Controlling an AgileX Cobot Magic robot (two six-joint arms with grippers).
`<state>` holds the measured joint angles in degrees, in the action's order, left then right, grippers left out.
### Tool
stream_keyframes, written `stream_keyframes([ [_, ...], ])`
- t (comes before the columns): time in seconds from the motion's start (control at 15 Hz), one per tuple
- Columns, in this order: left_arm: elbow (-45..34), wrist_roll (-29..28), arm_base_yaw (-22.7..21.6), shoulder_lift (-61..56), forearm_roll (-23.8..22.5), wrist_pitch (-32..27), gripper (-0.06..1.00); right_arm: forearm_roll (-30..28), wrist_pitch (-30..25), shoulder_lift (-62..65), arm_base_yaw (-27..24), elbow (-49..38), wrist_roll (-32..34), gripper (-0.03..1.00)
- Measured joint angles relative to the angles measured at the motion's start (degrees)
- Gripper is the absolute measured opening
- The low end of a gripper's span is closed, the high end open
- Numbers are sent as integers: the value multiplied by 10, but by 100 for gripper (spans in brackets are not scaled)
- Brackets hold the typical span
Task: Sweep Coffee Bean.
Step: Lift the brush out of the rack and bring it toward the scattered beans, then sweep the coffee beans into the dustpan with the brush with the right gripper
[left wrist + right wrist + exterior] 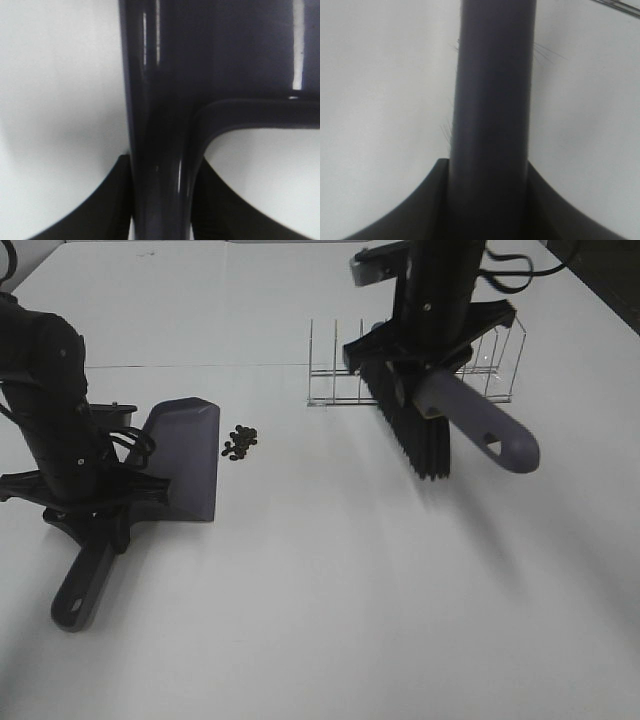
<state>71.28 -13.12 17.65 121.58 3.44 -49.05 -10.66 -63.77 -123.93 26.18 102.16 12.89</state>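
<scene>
A white table (350, 590) fills the high view, with a faint seam running across its far part. From its centre, the dustpan (185, 455) sits at 9 o'clock, its wide lip facing 3 o'clock and its handle pointing to 7. The coffee beans (240, 443) lie in a tight cluster just off that lip, not touching it. A wire rack (335, 398) stands at 1 o'clock.

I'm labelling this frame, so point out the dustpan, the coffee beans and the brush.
dustpan (185, 455), exterior high view, on its flat blade.
coffee beans (239, 443), exterior high view, middle of the pile.
brush (424, 448), exterior high view, on its black bristles.
</scene>
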Motion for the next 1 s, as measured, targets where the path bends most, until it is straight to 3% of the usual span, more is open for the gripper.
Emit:
stream_keyframes([
  [0.2, 1, -1, 10, 1, 1, 1, 26, -39, -1, -60, 52, 18, 0, 29],
  [0.6, 3, -1, 13, 7, 5, -1, 26, -59, -60, -189, 123, 191, -34, 29],
  [1.0, 3, -1, 13, 7, 5, -1, 26, 42, -62, -253, 174, 327, -105, 29],
])
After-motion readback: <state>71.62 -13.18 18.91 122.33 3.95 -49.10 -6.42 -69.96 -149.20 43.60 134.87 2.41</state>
